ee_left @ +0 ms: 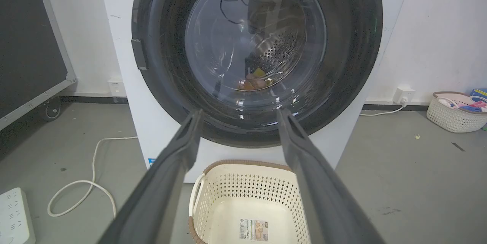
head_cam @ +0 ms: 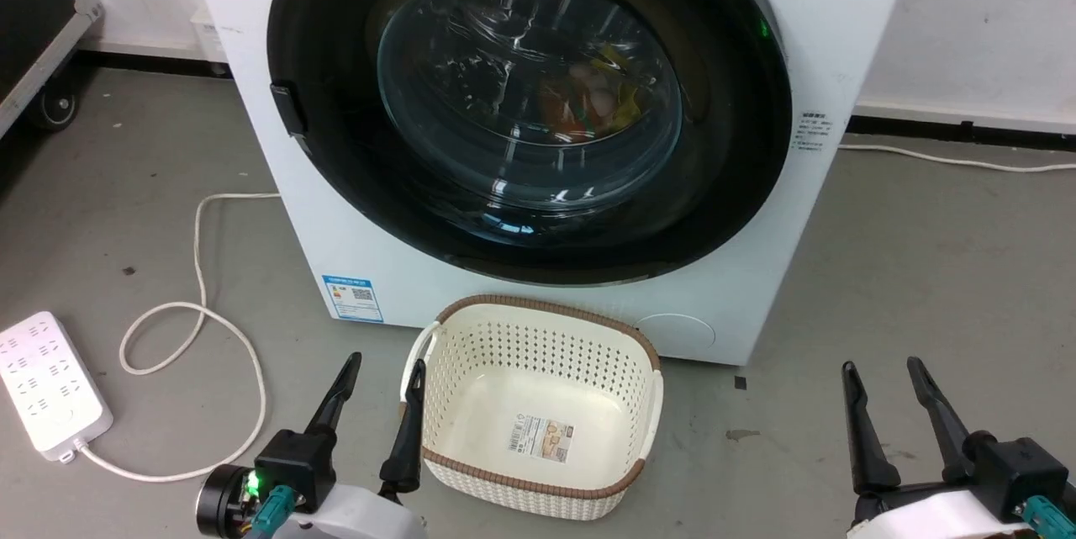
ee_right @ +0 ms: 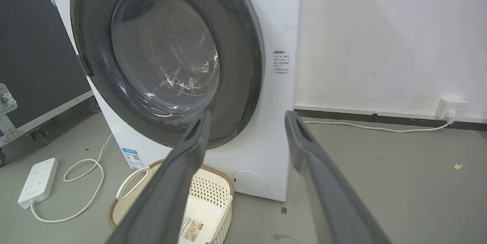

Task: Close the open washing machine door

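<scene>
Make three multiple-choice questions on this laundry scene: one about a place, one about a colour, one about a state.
1. Where does the basket stand?
A) on the floor before the washing machine
B) on top of the machine
C) inside the drum

2. What colour is the ring of the washing machine door?
A) white
B) black
C) red

3. How are the left gripper and right gripper?
A) both shut
B) both open
C) left shut on the basket

Answers: A, it sits on the grey floor below the door; B, a glossy black ring surrounds the clear glass; B, each pair of fingers is spread apart.
</scene>
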{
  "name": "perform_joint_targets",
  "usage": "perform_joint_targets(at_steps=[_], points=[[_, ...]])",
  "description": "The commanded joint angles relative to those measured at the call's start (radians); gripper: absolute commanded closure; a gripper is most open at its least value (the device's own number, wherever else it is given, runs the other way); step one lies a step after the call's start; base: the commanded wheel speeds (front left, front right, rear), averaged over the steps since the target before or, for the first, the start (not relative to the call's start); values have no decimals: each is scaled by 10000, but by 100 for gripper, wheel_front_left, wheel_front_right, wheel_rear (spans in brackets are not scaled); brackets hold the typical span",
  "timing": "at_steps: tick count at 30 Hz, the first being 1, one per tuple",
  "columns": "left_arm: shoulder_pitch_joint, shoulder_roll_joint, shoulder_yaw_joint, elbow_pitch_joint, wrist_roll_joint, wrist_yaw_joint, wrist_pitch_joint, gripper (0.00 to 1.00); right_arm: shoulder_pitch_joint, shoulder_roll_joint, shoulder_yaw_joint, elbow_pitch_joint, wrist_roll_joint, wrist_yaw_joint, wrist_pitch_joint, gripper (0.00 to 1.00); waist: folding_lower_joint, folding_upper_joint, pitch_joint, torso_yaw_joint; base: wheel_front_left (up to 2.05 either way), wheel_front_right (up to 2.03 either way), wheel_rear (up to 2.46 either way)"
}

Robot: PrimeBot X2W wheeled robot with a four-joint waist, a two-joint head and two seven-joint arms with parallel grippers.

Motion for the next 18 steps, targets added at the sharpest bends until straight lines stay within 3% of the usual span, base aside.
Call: perform_joint_targets(at_steps=[1, 2, 18], points=[[-113, 5, 6, 43, -8, -53, -44, 0, -26, 50, 27, 30, 34, -6, -45, 0, -1, 0, 14, -20, 0, 0, 0], [-1, 2, 2, 46, -27, 0, 0, 100, -4, 0, 15, 6, 0, 0, 0, 100, 0, 0, 14, -23, 0, 0, 0], [45, 0, 85, -112, 71, 129, 263, 100, -26, 1, 57, -115, -114, -1, 252, 100, 1, 0, 34, -87, 0, 0, 0]])
